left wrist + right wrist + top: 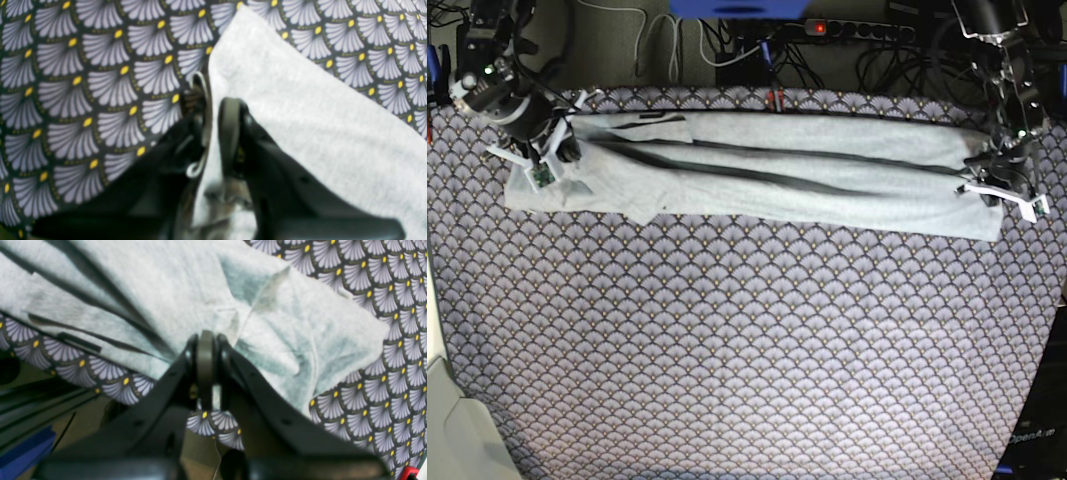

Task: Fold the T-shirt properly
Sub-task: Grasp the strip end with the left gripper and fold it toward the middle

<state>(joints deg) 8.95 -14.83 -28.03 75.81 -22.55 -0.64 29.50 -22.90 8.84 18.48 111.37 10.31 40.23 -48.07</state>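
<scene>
Your left gripper and right gripper each pinch an end of the T-shirt, stretched lengthwise along the tablecloth's far edge, with bare cloth on its near side.

One T-shirt stretched long, one fan-patterned tablecloth, two grippers, the left gripper and the right gripper, one power strip, several cables
</scene>
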